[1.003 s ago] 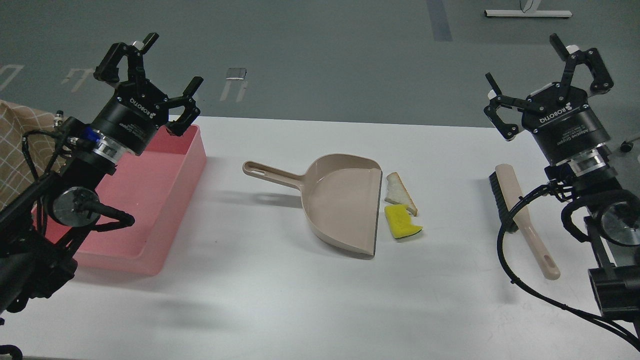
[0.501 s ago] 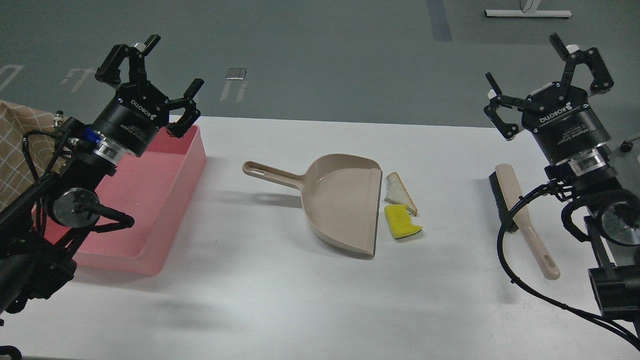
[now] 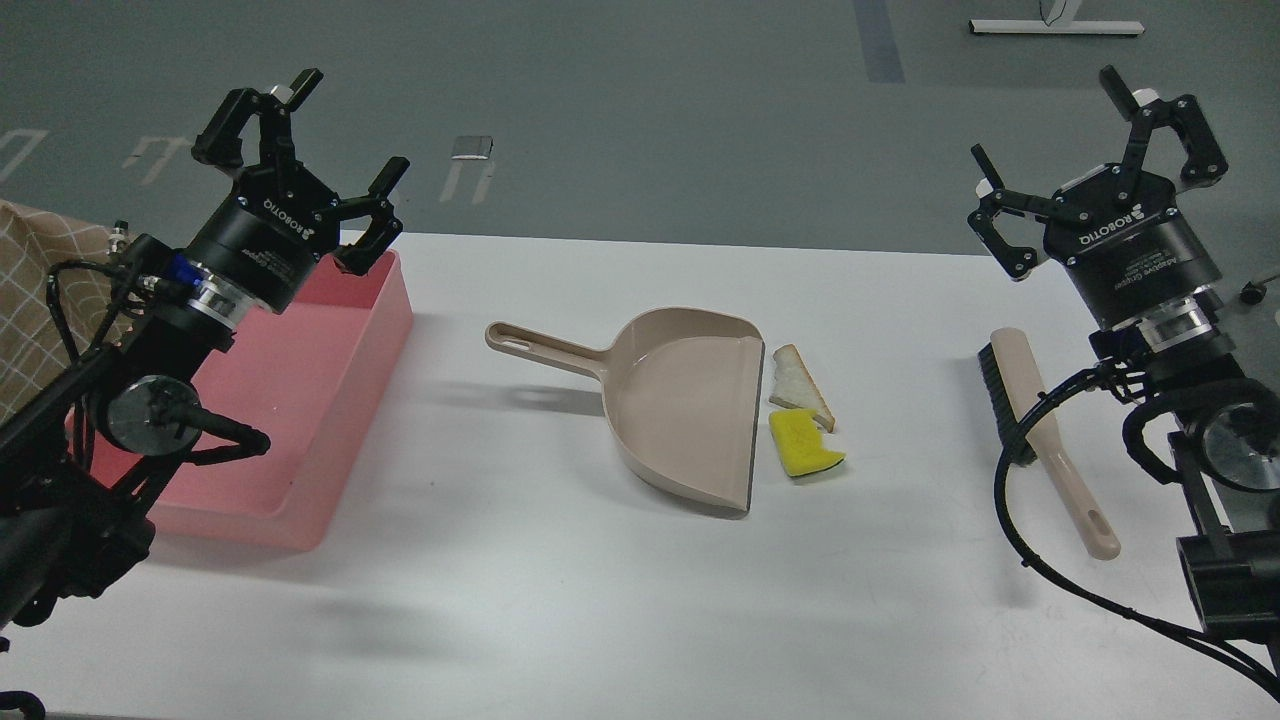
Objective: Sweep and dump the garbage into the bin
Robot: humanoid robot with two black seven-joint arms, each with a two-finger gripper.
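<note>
Both hands, left (image 3: pixel 300 165) and right (image 3: pixel 1090 150), unmoved, spread.

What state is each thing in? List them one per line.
Left pincer: open, empty, raised.
Right pincer: open, empty, raised.
Bin: upright, looks empty.
Dustpan: flat on table, empty.
Brush: lying on table, unheld.
Bread wedge: on table, unswept.
Sponge chunk: on table, unswept.

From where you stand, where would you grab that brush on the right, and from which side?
Probably the bare handle of the brush, mid-length, from above with the open right gripper. It lies flat on the table, bristles at the far end, handle tapering toward me, nothing crowding it.
</note>
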